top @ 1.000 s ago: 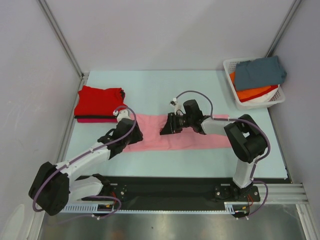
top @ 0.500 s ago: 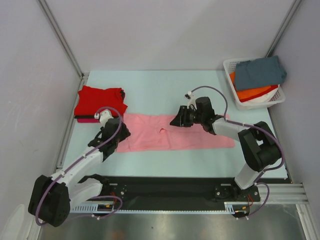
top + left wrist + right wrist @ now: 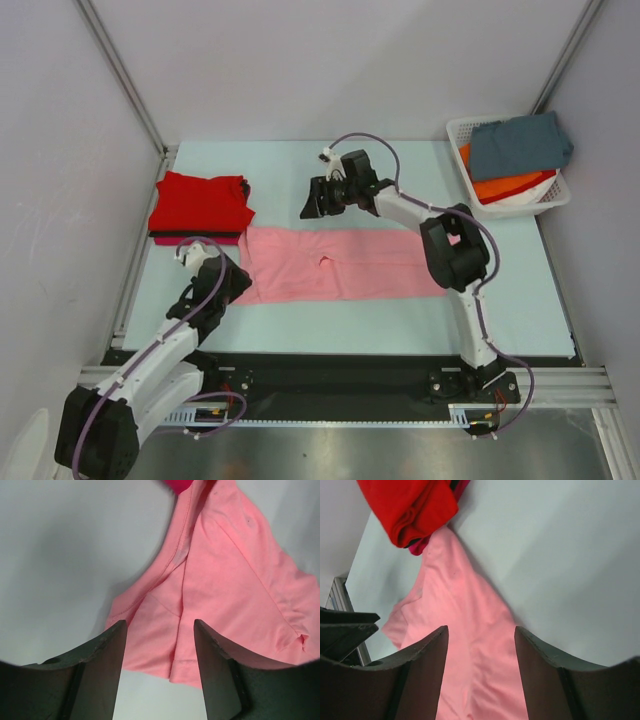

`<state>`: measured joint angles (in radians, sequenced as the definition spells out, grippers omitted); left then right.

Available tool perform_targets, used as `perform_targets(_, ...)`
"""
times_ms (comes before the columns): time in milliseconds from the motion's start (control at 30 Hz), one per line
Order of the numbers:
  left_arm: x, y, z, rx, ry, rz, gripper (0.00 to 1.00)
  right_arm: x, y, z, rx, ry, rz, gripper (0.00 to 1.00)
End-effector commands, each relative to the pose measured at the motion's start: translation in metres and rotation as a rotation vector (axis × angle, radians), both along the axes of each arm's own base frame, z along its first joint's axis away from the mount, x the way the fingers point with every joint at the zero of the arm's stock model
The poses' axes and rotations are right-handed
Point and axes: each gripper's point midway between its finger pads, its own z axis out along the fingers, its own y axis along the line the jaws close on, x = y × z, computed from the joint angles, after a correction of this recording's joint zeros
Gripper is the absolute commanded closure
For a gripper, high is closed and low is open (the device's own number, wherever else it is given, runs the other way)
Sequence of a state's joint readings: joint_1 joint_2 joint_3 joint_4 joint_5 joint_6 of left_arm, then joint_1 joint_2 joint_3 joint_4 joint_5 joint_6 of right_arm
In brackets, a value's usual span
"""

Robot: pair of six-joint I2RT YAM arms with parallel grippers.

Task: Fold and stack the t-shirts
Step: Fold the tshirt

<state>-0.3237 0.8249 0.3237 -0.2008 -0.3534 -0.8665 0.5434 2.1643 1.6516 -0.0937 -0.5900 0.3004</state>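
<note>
Pink shirt (image 3: 340, 265): flat on table (image 3: 300, 170), a long strip at mid-front.
Left gripper (image 3: 228, 282): jaws apart, empty, at pink shirt's left end, seemingly just above the cloth.
Right gripper (image 3: 312, 200): jaws apart, empty, past the far hem, over bare table.
Red shirt (image 3: 200, 203): folded, far left, atop magenta shirt (image 3: 190, 240); only an edge of the latter showing.
Basket (image 3: 460, 130), far right: grey-blue shirt (image 3: 520, 143) over orange shirt (image 3: 505, 186), mostly covered.
Count: more than five shirts, two grippers, one basket.

The top camera looked down from high behind; both wrist cameras hung close above the surface (image 3: 250, 160), all sharing the pink shirt (image 3: 380, 265).
</note>
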Motion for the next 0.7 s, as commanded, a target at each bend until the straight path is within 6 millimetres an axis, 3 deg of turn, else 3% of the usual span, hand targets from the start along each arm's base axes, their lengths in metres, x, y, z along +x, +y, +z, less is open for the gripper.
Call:
perform_targets(0,-0.002,-0.002,0.001,-0.048,-0.015,0.017,0.38,0.004,0.021,-0.015,-0.008,0.047,0.110,0.39)
perform_targets(67,-0.003,-0.001,0.002,-0.046,-0.016,0.014,0.38,0.007,0.031,-0.022,-0.003,0.055,0.138,0.39)
perform_targets(100,-0.003,-0.001,0.003,-0.045,-0.019,0.014,0.38,0.006,0.035,-0.041,-0.020,0.086,0.154,0.39)
perform_targets(133,-0.004,0.000,0.003,-0.043,-0.019,0.015,0.38,0.013,0.043,-0.030,-0.004,0.054,0.163,0.39)
perform_targets(233,-0.006,0.001,0.006,-0.040,-0.026,0.011,0.38,0.015,0.057,-0.044,0.000,0.076,0.199,0.38)
perform_targets(433,-0.008,0.006,0.017,-0.018,-0.056,0.014,0.38,-0.004,0.073,-0.067,0.047,0.176,0.292,0.41)
perform_targets(667,-0.007,0.008,0.022,0.002,-0.064,0.011,0.37,-0.025,0.074,-0.070,0.044,0.205,0.371,0.43)
